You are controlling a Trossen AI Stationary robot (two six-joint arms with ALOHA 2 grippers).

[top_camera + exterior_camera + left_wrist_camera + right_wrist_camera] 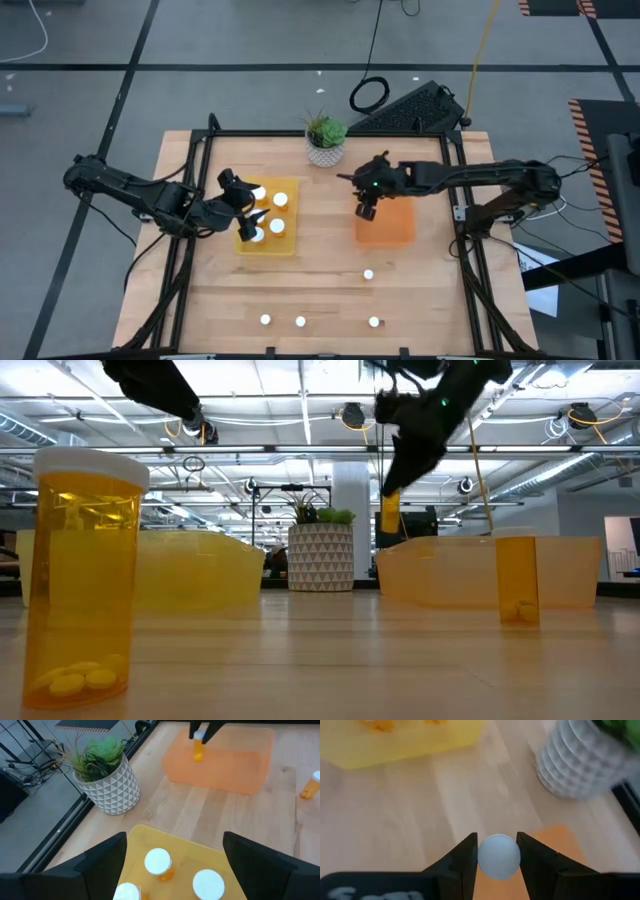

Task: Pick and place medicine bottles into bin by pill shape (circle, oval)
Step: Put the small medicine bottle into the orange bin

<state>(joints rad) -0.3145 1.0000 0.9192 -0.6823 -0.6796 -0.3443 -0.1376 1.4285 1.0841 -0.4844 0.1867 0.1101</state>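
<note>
Orange-tinted medicine bottle [499,856], white cap up, is pinched at the cap between the right gripper [366,210] fingers and hangs upright w/ its long axis vertical. The orange bin [386,224] sits directly below the gripper, near its far edge, so the release looks like a straight drop. Left gripper [243,203], jaws spread wide & empty, hovers over the yellow bin [291,243], well apart from the orange one.

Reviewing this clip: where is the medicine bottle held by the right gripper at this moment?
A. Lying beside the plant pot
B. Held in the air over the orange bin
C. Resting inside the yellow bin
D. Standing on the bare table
B: the right gripper holds the bottle clear above the orange bin, with its fingers closed on the white cap.
</note>
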